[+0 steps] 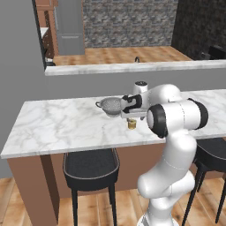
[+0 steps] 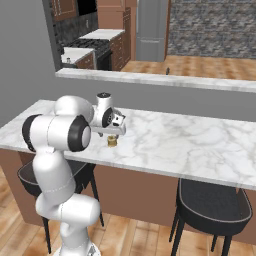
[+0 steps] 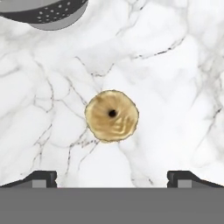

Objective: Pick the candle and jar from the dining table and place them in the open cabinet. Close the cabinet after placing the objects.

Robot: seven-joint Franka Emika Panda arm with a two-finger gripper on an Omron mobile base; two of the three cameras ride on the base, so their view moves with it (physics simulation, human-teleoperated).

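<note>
The candle (image 1: 131, 125) (image 2: 112, 141) is a small squat golden cylinder standing on the white marble dining table (image 1: 66, 128) (image 2: 175, 145), near its front edge. My gripper (image 1: 131, 118) (image 2: 112, 134) points straight down, just above the candle. In the hand view the candle (image 3: 112, 116) lies centred on the marble (image 3: 175, 65) above my gripper (image 3: 112, 177). The two fingertips stand wide apart, so the gripper is open with nothing in it. The jar and the cabinet are out of view.
A steel colander (image 1: 110, 106) (image 3: 43, 13) stands on the table just behind and left of the candle. A raised marble ledge (image 1: 132, 67) runs behind the table. Dark stools (image 1: 90, 165) (image 2: 212, 205) stand under the table's front edge.
</note>
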